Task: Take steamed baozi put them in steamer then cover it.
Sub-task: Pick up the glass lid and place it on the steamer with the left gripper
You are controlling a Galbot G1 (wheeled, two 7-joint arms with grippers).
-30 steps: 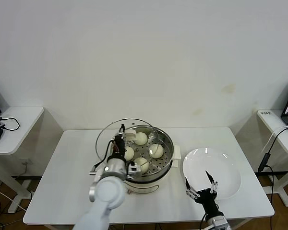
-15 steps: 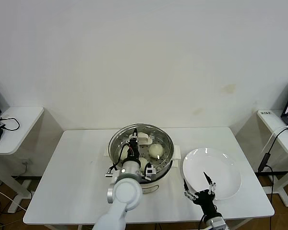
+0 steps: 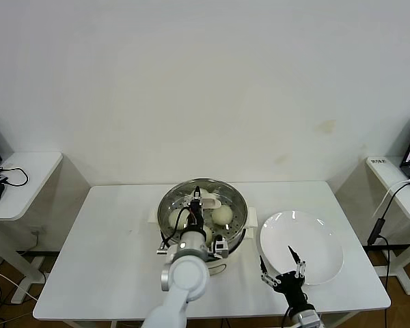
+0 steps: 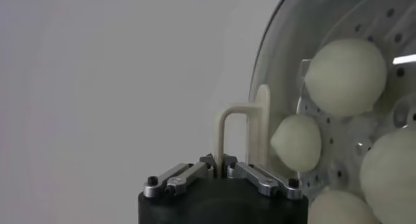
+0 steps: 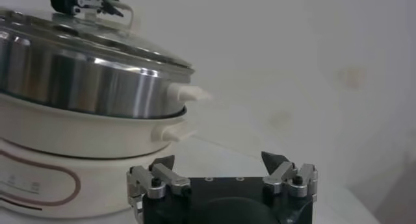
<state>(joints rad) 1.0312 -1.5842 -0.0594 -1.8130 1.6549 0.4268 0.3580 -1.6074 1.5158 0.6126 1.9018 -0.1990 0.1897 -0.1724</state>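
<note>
We find the steamer (image 3: 202,217) near the middle of the surface (image 3: 102,253), with the cover (image 3: 222,195) lying over its top and the steamed baozi (image 3: 223,215) inside, under the cover. The left end effector (image 3: 197,202) sits above the steamer, closed on the cover's handle (image 4: 242,133) at its middle. To the steamer's right lies a plate (image 3: 321,236), close beside it, and the right end effector (image 3: 281,273) stands over the plate's near-left edge.

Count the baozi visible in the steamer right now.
4 in the left wrist view, under the glass cover: baozi. The head view shows fewer; the left arm hides some.
</note>
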